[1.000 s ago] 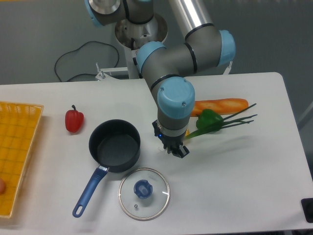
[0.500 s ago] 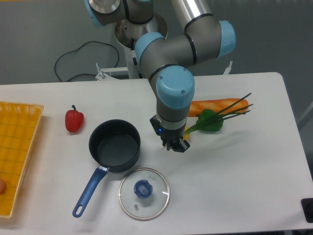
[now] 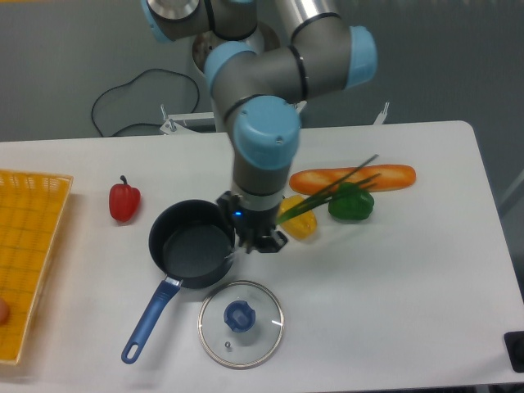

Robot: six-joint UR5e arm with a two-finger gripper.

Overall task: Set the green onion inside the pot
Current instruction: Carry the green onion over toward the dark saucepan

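The biggest risk I see is the length of the green onion point(image 3: 332, 190). I have it by its pale root end, and the leaves trail far out behind me toward the right edge of the bench point(image 3: 426, 270), passing over the yellow pepper point(image 3: 300, 226) and rising above the long orange loaf point(image 3: 352, 178) and the green pepper point(image 3: 350, 203). The pot point(image 3: 191, 243) is small and round, so if I let go with only the root end over it, I judge the stalk will lie across the rim and tip out. The trailing leaves could also brush the peppers as I swing toward the left edge.

A smaller risk is the glass lid point(image 3: 241, 322) lying near the front edge just below the pot, and the blue handle pointing to the front-left; a low pass could knock either.

My arm reaches down from the base at the back edge, the forearm folded forward and the wrist pointing straight down. My hand point(image 3: 255, 241) hangs just at the pot's right rim, not yet over its middle. Its fingers look closed together on the onion's root end, though the grip itself is small and partly hidden under the wrist. The onion is off the bench, slanting up to the right.
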